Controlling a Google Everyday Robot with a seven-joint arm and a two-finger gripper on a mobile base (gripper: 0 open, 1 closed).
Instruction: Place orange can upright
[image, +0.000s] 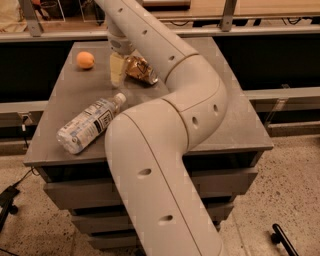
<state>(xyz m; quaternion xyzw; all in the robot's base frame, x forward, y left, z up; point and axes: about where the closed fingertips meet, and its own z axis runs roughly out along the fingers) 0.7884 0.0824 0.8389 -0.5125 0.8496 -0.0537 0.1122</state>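
The orange can (139, 70) lies on its side at the back of the grey table (235, 125), dented, orange-brown and gold. My gripper (116, 71) hangs from the big white arm (170, 115) and reaches down to the table top just left of the can, close beside it or touching it. The arm passes close by the can's right end.
A round orange fruit (85, 60) sits at the back left of the table. A clear plastic water bottle (90, 125) with a white label lies on its side at the front left. Railings and shelves run behind the table. The arm covers the table's middle.
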